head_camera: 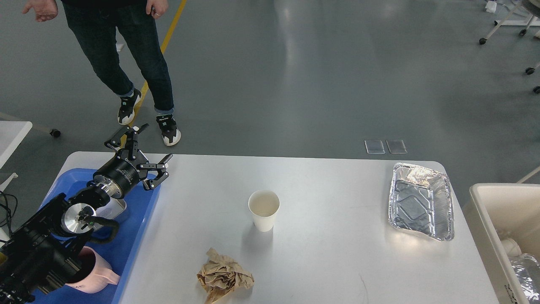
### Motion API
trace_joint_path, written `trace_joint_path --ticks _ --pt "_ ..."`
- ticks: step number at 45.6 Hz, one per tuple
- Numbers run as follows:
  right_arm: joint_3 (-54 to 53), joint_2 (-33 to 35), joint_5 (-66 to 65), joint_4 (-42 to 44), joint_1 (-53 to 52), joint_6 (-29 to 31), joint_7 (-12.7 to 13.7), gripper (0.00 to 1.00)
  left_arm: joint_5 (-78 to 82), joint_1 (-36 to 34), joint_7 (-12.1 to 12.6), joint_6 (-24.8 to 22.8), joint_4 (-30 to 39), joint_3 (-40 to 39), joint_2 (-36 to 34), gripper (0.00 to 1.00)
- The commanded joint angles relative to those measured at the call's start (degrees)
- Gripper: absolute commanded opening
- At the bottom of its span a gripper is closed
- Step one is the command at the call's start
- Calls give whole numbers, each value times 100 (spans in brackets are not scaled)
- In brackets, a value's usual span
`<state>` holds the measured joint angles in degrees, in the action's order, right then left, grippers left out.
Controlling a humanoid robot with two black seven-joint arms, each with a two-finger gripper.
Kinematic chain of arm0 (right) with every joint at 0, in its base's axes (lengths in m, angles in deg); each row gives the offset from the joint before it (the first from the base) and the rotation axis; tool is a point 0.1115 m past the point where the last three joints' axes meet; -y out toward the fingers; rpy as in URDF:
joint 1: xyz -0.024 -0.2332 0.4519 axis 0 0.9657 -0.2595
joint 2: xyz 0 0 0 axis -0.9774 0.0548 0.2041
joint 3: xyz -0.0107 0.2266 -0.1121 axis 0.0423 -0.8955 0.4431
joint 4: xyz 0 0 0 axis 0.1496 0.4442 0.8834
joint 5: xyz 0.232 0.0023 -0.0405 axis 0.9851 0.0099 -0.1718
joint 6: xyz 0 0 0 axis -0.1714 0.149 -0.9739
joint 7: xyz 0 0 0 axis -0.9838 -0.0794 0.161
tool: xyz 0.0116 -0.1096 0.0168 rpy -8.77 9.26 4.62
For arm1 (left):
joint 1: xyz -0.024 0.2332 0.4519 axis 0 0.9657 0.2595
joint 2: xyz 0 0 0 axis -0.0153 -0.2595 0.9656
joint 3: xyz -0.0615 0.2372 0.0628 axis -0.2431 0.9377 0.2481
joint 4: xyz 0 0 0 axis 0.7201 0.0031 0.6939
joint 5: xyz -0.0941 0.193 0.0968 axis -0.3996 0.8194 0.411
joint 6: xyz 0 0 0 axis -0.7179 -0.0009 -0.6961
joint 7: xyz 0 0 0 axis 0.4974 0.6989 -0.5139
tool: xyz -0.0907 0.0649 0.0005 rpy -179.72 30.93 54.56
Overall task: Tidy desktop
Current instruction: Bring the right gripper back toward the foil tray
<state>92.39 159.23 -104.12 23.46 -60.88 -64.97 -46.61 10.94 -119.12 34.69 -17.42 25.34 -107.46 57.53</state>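
The white counter point(320, 198) with rounded corners fills the lower half of the head view, smooth and faintly glossy, catching a soft reflection near its right side. Near its middle stands an upright white paper cup point(264, 215), and nearer the front edge lies a crumpled wad of brown paper point(223, 275), well apart from the cup. At the far right corner rests a shiny foil tray point(422, 201), dented at its far end. A blue plastic tray point(139, 228) sits on the left end of the counter; a pink cup point(95, 270) lies in its near part and a pale container point(114, 207) is partly hidden under the arm. The left gripper point(149, 147) hangs above the far left corner, over the tray's far edge, its two fingers spread wide with nothing between them. The right gripper is out of sight. Beside the counter on the right stands a beige bin point(489, 219) with foil and white scraps inside. Beyond lies a grey polished floor point(295, 76) crossed by a yellow line point(171, 29), where a person in dark jeans point(126, 55) and black-and-white shoes stands. A smaller white table point(10, 135) shows at the left edge.
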Motion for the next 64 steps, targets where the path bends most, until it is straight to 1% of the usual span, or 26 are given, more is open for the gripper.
trace_joint_path --ticks 1,4,8,14,17,22,29,37,44,49,55,59,64 --pt "-2 -97 10 24 -272 27 -24 100 0 11 -1 -20 0 0 -7 98" --pt "7 -211 19 68 -369 54 -33 100 0 11 -1 -20 0 0 -7 98" --pt "24 -457 28 103 -378 62 20 100 9 20 -1 -20 0 0 -6 98" --pt "77 -563 80 191 -282 115 55 100 0 28 -1 -20 0 0 -24 98" --pt "77 -589 238 191 -229 422 90 100 9 28 -1 -20 0 0 -24 98" --pt "86 -720 853 191 -133 879 213 100 9 28 -1 6 0 0 -24 98" --pt "77 -932 1030 173 26 1240 213 100 9 2 -1 15 0 149 -24 98" --pt "77 -1055 1091 191 35 1267 222 100 9 20 -1 15 0 193 -121 98" --pt "77 -1230 1609 191 140 1398 240 100 9 20 -1 24 0 193 -138 98" --pt "77 -1634 1898 208 237 1398 249 100 9 28 -1 24 0 202 -138 98" --pt "77 -1924 2207 226 325 1320 301 100 18 28 -1 32 -9 281 -147 98" --pt "77 -2232 2348 401 325 1293 354 100 9 -7 -1 32 -9 378 -156 98" --pt "77 -2575 2585 700 316 1293 354 100 9 -24 -1 33 -9 378 -156 98"
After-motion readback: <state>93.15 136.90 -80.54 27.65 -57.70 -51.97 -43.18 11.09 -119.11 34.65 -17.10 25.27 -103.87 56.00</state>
